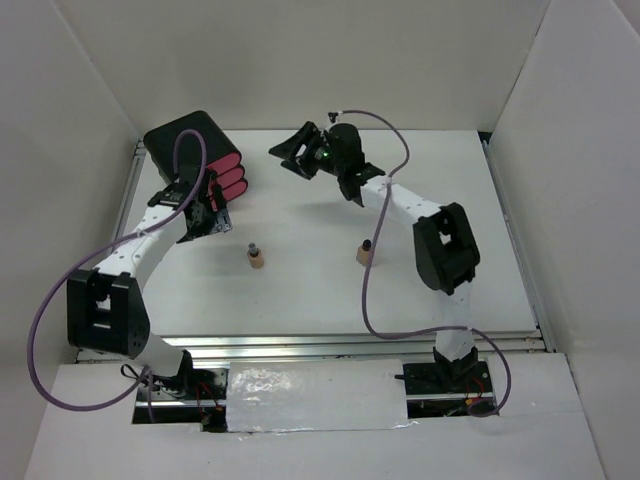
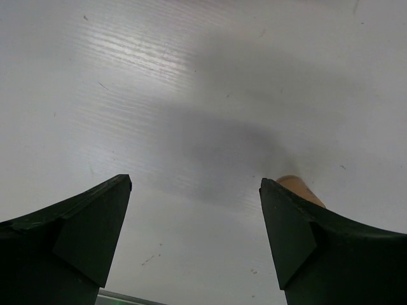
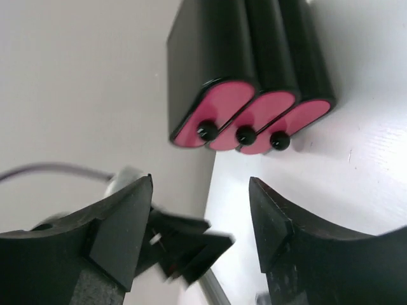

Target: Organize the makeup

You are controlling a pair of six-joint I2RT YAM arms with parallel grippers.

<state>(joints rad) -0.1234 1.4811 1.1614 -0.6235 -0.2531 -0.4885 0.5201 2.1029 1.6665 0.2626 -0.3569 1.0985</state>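
Box [image 1: 190,150] sits at the far left back corner of my counter [image 1: 300,300], black, its three pink drawer fronts facing the middle, all pushed in. My left arm [image 1: 130,255] reaches up to it, and the left jaws hang just beside the lowest pink front. On the left wrist feed they stand wide apart with nothing between them, only bare counter below. A tan bottle end shows past the right-hand finger [image 2: 299,241], though I cannot tell which bottle it is. Moving right, the left bottle [image 1: 256,259] stands free in the middle of the counter, dark cap up as far as I can see. The right bottle [image 1: 365,253] stands well apart from it, near my right arm [image 1: 410,205]. That arm stretches to the back centre, and the right jaws are spread and holding nothing, aimed left at the box but clear of it. Its wrist feed shows the three black knobs beyond the fingertips [image 3: 286,235].
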